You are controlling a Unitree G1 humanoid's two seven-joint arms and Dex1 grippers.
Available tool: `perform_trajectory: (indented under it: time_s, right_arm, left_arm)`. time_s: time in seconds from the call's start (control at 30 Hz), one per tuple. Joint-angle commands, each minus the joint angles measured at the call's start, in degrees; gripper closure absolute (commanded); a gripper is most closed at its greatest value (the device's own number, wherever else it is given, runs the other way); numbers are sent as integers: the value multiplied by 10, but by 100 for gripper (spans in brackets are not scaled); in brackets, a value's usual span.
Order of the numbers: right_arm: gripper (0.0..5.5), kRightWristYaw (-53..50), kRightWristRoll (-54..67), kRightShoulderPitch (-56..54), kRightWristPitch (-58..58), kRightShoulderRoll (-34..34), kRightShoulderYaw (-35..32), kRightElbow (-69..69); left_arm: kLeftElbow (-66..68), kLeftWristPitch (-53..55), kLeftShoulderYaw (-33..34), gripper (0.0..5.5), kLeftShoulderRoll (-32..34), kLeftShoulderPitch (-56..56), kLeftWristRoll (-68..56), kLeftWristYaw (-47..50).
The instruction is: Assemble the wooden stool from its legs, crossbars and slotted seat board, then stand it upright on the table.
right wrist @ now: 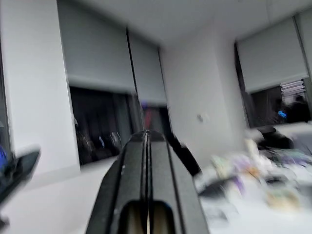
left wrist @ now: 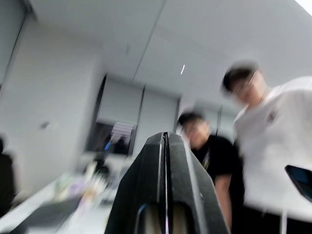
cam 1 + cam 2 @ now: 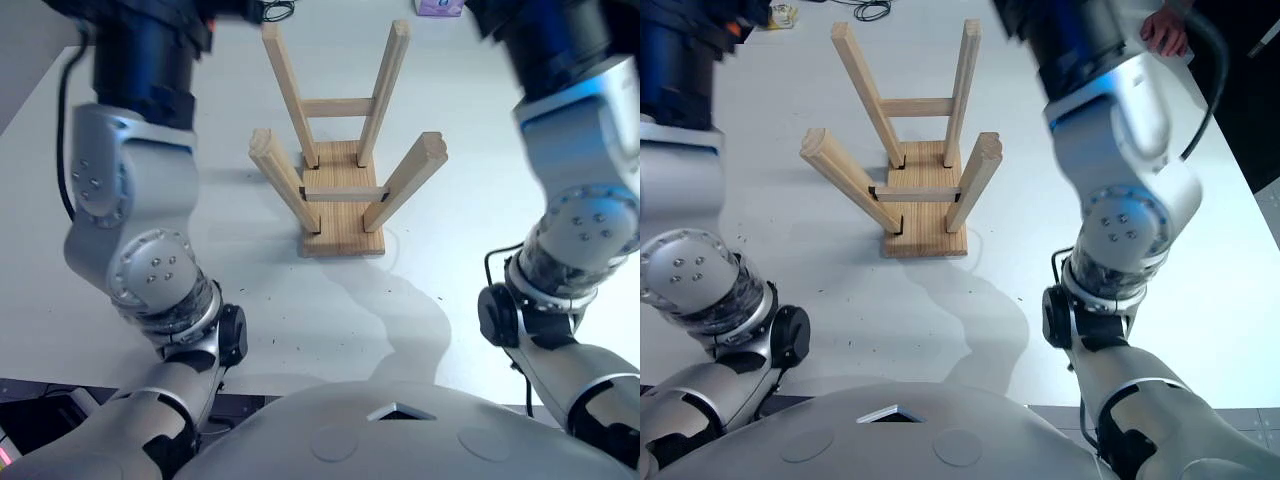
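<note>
The wooden stool (image 3: 342,192) sits upside down mid-table (image 3: 480,150), its slotted seat board (image 3: 345,241) flat on the surface. Its four legs (image 3: 283,180) splay upward, joined by crossbars (image 3: 338,107). The left gripper (image 2: 165,134) and right gripper (image 1: 147,132) point up into the room, each with its fingers pressed together on nothing.

The right gripper (image 1: 147,134) is pointing up into a room, its two dark fingers (image 1: 124,180) pressing flat together with only a thin seam between them. Behind it, grey blinds (image 1: 97,48) are hanging over the upper part of dark windows (image 1: 100,122) set in a white wall (image 1: 29,87). A white table (image 1: 273,217) is carrying a scatter of small things (image 1: 253,170), too unclear to name, toward its far edge. A dark flat object (image 1: 17,170) is showing near the wall.
</note>
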Motion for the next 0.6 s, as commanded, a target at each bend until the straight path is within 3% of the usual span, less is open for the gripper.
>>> perform_trajectory:
  time_s: [0.03, 0.17, 0.27, 0.3, 0.6]
  right_arm:
    - [550, -36, 97, 2, 23, -6, -25, 0]
    - [550, 21, 69, 158, 155, -113, 113, -39]
    - [550, 53, -49, 270, 188, -210, 238, -12]
    - [550, 54, -74, 282, 181, -213, 251, -1]
    - [550, 49, -39, 213, 129, -120, 173, -6]
  left_arm:
    - [-15, 21, -6, 548, 3, 8, -63, 11]
    - [0, 119, -81, 548, 23, 157, -95, 26]
    - [34, 181, -154, 548, 78, 304, -57, 1]
    - [47, 182, -164, 548, 79, 322, -53, -3]
    - [72, 110, -99, 548, 57, 251, -67, -18]
